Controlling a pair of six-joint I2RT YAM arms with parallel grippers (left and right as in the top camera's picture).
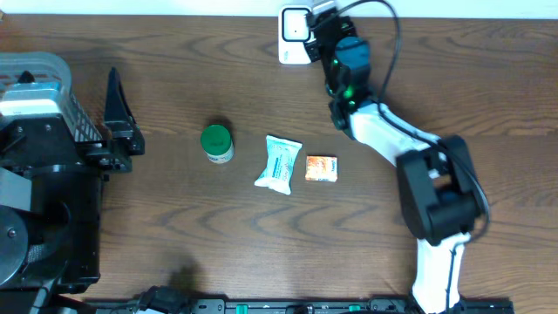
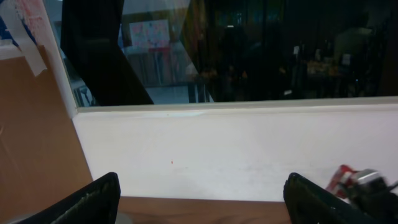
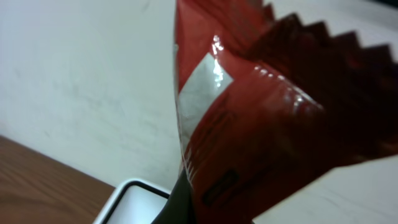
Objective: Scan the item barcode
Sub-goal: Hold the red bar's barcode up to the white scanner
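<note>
Glare off the glossy red packet [image 3: 261,124], pinched tight in the right claw [image 1: 321,42] above the scanner [image 1: 295,33], may spoil the read. Its barcode seems turned aside, though the view is poor. The left claw [image 1: 115,98] gapes wide, empty.

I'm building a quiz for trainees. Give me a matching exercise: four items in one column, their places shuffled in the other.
1 red wrapper
2 green-capped jar
3 orange packet
4 white scanner

A far table edge
B lifted off the table
C left end of the row
D right end of the row

Pairs: 1-B, 2-C, 3-D, 4-A
</note>
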